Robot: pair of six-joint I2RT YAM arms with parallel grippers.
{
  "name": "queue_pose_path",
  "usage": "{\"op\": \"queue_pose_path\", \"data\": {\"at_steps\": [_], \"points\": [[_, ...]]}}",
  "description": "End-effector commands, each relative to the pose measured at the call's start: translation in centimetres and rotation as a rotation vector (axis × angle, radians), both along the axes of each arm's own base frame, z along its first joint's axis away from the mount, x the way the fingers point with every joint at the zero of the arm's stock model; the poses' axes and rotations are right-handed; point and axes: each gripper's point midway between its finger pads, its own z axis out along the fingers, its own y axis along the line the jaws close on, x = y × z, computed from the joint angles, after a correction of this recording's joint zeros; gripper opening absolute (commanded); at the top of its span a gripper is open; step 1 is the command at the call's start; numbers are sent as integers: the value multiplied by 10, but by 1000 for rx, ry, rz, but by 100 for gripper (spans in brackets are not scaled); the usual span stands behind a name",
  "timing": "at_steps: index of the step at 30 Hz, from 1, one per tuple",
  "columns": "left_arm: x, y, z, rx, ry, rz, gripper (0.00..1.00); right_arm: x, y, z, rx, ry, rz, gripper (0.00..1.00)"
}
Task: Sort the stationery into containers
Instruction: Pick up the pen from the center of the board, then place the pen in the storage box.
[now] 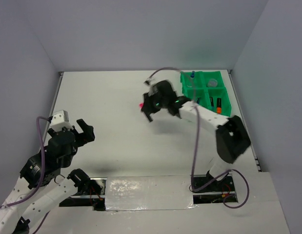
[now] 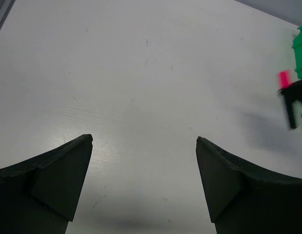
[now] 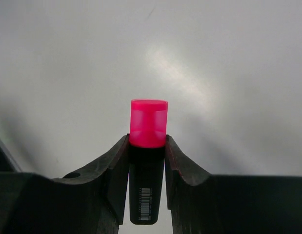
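Clamping the pink highlighter (image 3: 148,124) near its cap, right pincer (image 3: 147,142) hangs over the counter (image 1: 111,126) near the green tray (image 1: 186,87) — an off-centre hold could let it swivel loose; left pincer (image 2: 144,141) gapes, empty.

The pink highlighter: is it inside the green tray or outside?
Outside: the right gripper clasps the pink highlighter, well apart from the green tray.

Your right gripper (image 3: 147,141) is over the middle of the table (image 1: 116,97), with the highlighter (image 3: 148,129) wedged between its fingers, touching both. Just to its right, the divided tray (image 1: 225,93) sits in the far right corner. In the tray you've got the bottle (image 1: 193,76) back-left, the tub (image 1: 212,83) back-right, and a second highlighter (image 1: 218,105) front-right. Your left gripper (image 1: 85,129) is well apart, at the near left.
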Motion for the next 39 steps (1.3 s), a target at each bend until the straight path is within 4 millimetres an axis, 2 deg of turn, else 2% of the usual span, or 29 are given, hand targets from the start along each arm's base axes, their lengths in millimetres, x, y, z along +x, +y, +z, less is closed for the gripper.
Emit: {"op": "queue_pose_path", "data": {"at_steps": [1, 2, 4, 6, 8, 9, 11, 12, 13, 14, 15, 16, 17, 19, 23, 28, 29, 32, 36, 37, 38, 39], "points": [[3, -7, 13, -27, -59, -47, 99, 69, -84, 111, 142, -297, -186, 0], [3, -8, 13, -28, -61, -52, 99, 99, -143, 108, 77, -308, -371, 0], [3, -10, 13, -27, -58, -60, 99, 112, -206, 98, -26, -273, -555, 0], [4, -11, 12, -20, -51, -63, 99, 125, -294, 90, -165, -258, -821, 0], [5, -14, 12, -19, -48, -76, 99, 129, -335, 83, -226, -242, -952, 0], [5, -15, 12, -16, -50, -84, 99, 130, -369, 85, -261, -252, -1066, 0], [5, -18, 11, -20, -51, -103, 99, 134, -392, 81, -290, -253, -1151, 0], [6, -19, 12, -17, -54, -110, 99, 137, -411, 86, -291, -264, -1211, 0], [6, -20, 12, -20, -55, -114, 99, 141, -415, 87, -290, -271, -1221, 0], [6, -21, 12, -19, -53, -119, 99, 146, -420, 76, -315, -249, -1233, 1], [6, -21, 12, -18, -53, -121, 99, 150, -427, 79, -337, -245, -1260, 1], [5, -21, 12, -22, -56, -123, 99, 153, -434, 64, -377, -210, -1274, 2], [5, -21, 12, -23, -59, -123, 99, 153, -439, 65, -388, -188, -1311, 2], [4, -21, 14, -28, -68, -126, 99, 152, -453, 54, -387, -146, -1330, 3], [2, -21, 17, -41, -86, -136, 99, 152, -461, 40, -306, -112, -1318, 6], [2, -23, 16, -36, -83, -150, 99, 152, -453, 43, -266, -135, -1274, 36], [3, -24, 16, -35, -82, -152, 99, 155, -446, 43, -242, -141, -1238, 38], [2, -24, 17, -38, -86, -153, 99, 158, -445, 42, -236, -135, -1227, 45], [2, -25, 18, -41, -90, -161, 99, 160, -446, 37, -259, -98, -1223, 62], [2, -25, 17, -38, -87, -162, 99, 160, -447, 36, -259, -91, -1231, 77], [2, -26, 17, -37, -87, -165, 99, 159, -447, 40, -253, -96, -1236, 99], [3, -26, 16, -36, -84, -164, 99, 159, -446, 44, -246, -101, -1238, 100]]}}
